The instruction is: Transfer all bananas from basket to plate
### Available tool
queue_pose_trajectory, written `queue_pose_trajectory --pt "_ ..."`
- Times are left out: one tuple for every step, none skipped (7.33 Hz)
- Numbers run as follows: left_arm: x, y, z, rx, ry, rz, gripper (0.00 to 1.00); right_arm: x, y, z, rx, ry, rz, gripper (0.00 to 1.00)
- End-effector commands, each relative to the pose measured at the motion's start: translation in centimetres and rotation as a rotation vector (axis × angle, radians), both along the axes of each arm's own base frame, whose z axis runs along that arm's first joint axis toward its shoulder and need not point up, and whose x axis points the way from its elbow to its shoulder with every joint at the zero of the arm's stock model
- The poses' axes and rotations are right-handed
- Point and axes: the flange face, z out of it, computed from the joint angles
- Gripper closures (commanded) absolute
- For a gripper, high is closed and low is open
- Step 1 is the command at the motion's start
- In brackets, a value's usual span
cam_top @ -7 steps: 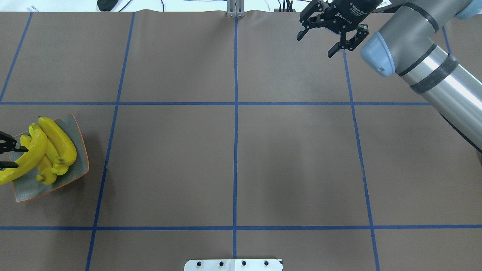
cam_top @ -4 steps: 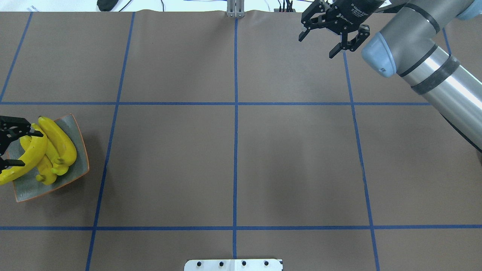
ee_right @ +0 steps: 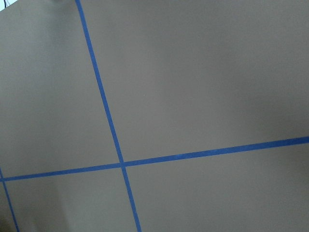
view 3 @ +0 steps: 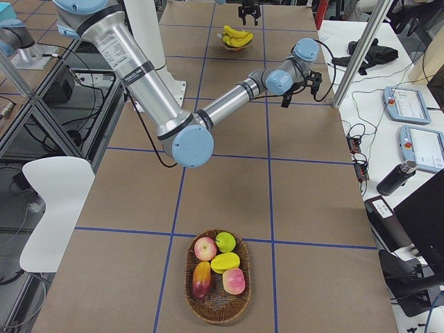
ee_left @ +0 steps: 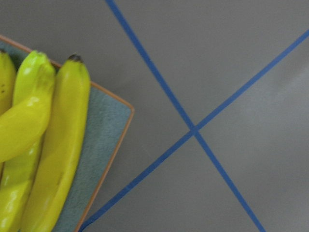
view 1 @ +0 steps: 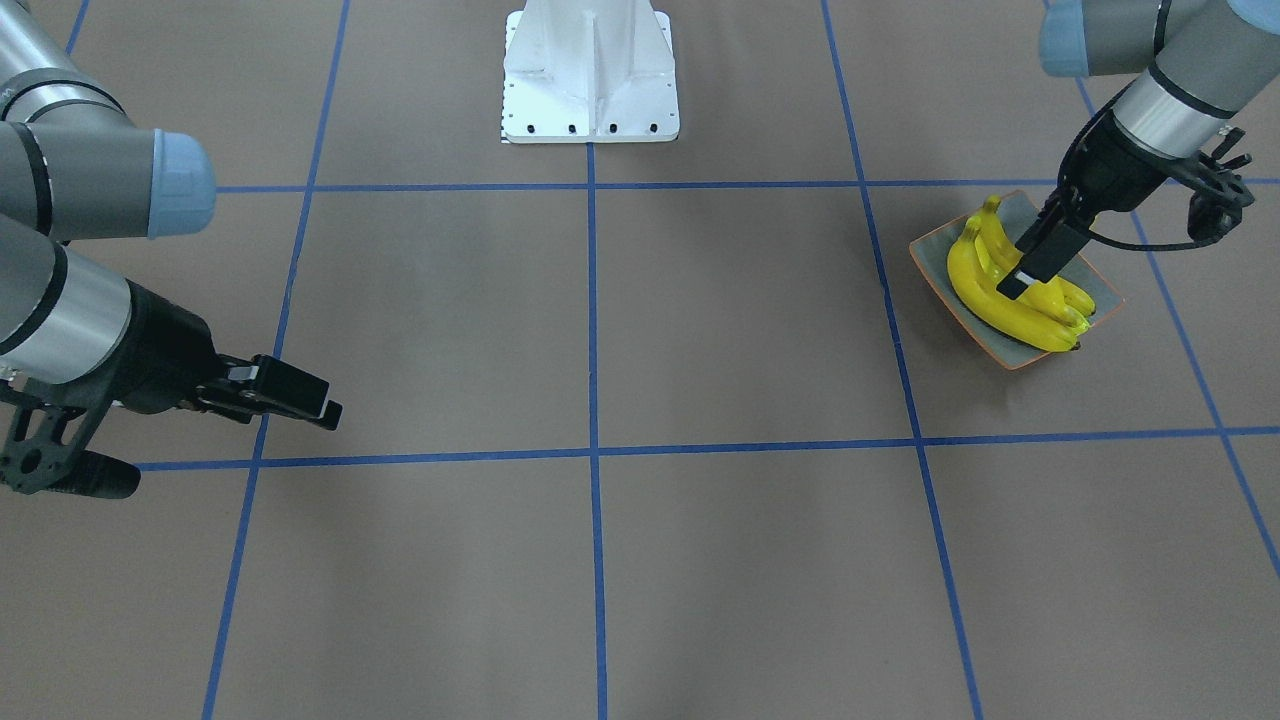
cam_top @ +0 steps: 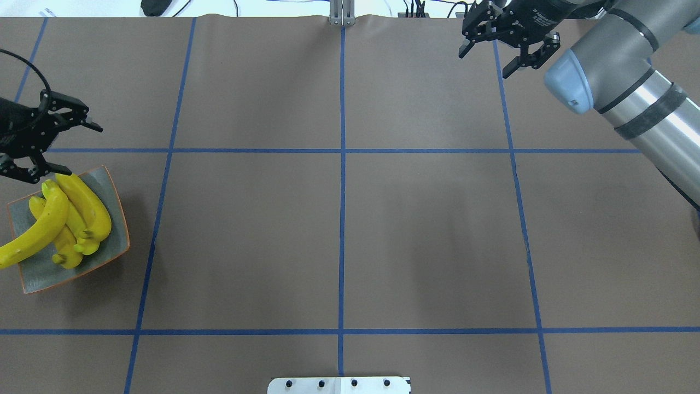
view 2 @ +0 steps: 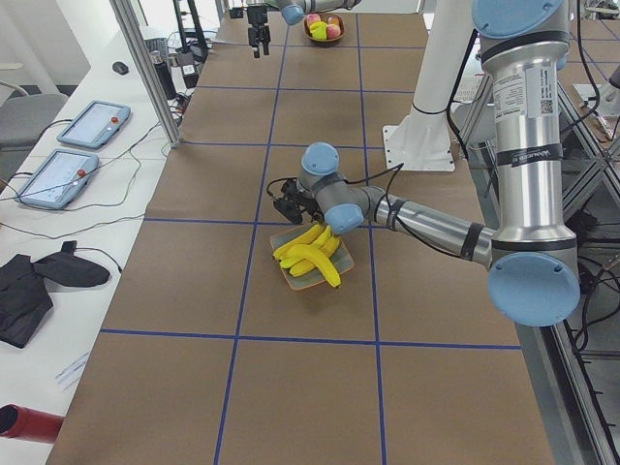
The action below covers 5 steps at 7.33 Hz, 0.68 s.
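Several yellow bananas lie piled on the grey-green plate with its orange rim, at the table's left edge. One banana overhangs the plate's left side. My left gripper is open and empty, just beyond the plate's far corner and above it. The left wrist view shows the bananas and the plate's corner below it. My right gripper is open and empty at the far right of the table. The basket holds apples and other fruit; I see no banana in it.
The basket is outside the overhead view and stands at the table's right end, also seen in the exterior left view. Blue tape lines cross the brown table. A white mounting base sits at the robot's side.
My left gripper opened off the top banana, left it on the plate, and drew back toward the table's far side. My right gripper shifted slightly right and farther away.
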Motion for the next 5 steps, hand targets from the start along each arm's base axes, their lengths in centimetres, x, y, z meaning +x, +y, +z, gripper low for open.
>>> queue_pose_trajectory --pt "-1.9 -7.6 -4.6 0.129 -0.151 0.094 0.0 4.9 -1.0 6.4 0.085 0.07 -0.006 0.0" --pt "-2.8 -10.1 -3.4 0.209 -0.212 0.163 0.0 8.2 -3.0 11.0 0.116 0.12 -0.015 0.0" --pt "-5.4 -12.0 -0.9 0.31 -0.275 0.245 0.0 11.9 -4.0 16.1 0.152 0.165 -0.04 0.0" --pt "-7.6 -13.4 1.4 0.399 -0.327 0.326 0.0 15.5 -4.4 20.0 0.177 0.227 -0.039 0.0" --pt "-9.6 -14.2 3.1 0.472 -0.364 0.393 0.0 18.6 -3.9 23.8 0.21 0.282 -0.075 0.0"
